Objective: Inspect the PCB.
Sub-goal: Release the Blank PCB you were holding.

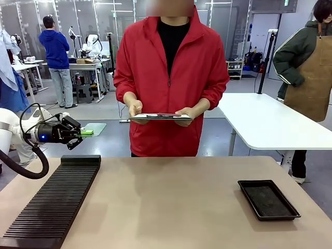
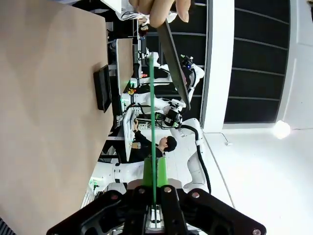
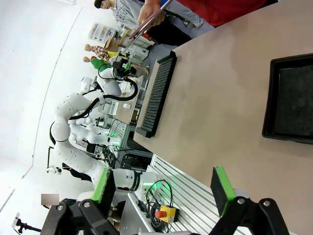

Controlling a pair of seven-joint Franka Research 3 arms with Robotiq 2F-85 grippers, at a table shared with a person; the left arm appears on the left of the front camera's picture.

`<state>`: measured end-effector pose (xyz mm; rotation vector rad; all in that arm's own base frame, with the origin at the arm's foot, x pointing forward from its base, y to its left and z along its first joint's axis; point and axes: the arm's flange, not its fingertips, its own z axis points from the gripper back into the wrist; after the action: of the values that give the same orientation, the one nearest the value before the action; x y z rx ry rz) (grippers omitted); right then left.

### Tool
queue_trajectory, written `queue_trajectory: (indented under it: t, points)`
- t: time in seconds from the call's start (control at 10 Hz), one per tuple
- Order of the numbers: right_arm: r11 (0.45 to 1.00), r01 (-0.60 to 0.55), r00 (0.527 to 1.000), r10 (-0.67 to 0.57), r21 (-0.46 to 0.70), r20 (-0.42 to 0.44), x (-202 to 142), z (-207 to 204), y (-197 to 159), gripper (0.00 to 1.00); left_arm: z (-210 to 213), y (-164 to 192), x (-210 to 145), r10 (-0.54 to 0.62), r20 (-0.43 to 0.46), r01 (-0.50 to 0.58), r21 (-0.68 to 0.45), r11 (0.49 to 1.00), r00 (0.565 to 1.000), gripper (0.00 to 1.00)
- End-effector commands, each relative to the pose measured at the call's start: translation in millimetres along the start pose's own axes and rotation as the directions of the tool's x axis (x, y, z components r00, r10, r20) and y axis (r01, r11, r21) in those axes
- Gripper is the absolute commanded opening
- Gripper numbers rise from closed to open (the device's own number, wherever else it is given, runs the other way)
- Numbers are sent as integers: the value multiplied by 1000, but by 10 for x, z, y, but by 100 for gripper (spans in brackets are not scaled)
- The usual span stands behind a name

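Beige table (image 1: 171,197), PCB (image 1: 96,128) level, pointing rightward

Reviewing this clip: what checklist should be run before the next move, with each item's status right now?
1. Left gripper shut on the PCB: ok.
2. PCB held in the air, off the table: ok.
3. Right gripper open, holding nothing: ok.
4. Person's hands free to take the PCB: not ok, both hold the clipboard.
5. Black tray flat on the table, well away from the left gripper: ok.
6. PCB faces readable for inspection: cannot tell, it is too small in the front view and edge-on in the left wrist view.
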<state>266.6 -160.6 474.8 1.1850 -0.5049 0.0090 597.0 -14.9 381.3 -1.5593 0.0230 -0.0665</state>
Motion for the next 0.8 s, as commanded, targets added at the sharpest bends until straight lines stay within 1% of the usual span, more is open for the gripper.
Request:
queue_trajectory:
  t: [0.0,0.7]
  points:
    - [1000,-20,1000,20,13,10,10,-9,-7,100,-6,-9,-11,3,-6,-3,-4,1000,1000,3]
    - [1000,-20,1000,20,13,10,10,-9,-7,100,-6,-9,-11,3,-6,-3,-4,1000,1000,3]
